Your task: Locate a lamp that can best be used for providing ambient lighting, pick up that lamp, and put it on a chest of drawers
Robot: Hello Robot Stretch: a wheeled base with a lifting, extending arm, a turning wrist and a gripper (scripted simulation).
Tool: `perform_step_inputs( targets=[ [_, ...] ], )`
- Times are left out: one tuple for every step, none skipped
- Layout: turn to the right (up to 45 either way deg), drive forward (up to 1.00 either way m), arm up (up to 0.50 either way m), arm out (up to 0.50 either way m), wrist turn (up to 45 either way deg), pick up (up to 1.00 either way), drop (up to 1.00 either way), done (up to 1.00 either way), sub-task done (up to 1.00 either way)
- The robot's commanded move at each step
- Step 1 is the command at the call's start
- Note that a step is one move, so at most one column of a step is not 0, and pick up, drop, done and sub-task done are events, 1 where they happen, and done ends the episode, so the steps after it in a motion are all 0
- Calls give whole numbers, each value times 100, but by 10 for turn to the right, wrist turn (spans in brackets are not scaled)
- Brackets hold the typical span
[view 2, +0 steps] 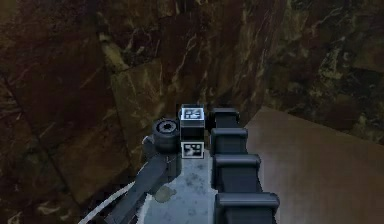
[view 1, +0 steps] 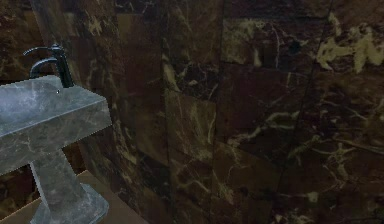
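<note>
My arm (view 2: 238, 165) rises as a dark segmented bar from the bottom of the arm side view, close to a dark marble wall (view 2: 150, 60). Two white marker squares (view 2: 192, 116) stand at its far end. Left of them is the gripper's dark body, and its thin fingers (view 2: 135, 190) slant down to the left. The gripper (view 2: 108, 207) ends near the bottom edge against dark wall, beside a pale grey patch, so I cannot tell whether it holds anything.
A grey marble pedestal sink (view 1: 45, 125) with a dark faucet (view 1: 52, 62) stands at the forward view's left. A dark veined marble wall (view 1: 250, 110) is close ahead. Brown floor (view 2: 320, 150) shows at the arm side view's right, where two walls meet in a corner.
</note>
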Motion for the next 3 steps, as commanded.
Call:
perform_step_inputs(
  targets=[
    [0,0,0,0,450,0,0,0,0],
    [0,0,0,0,450,0,0,0,0],
    [0,0,0,0,240,0,0,0,0]
  ],
)
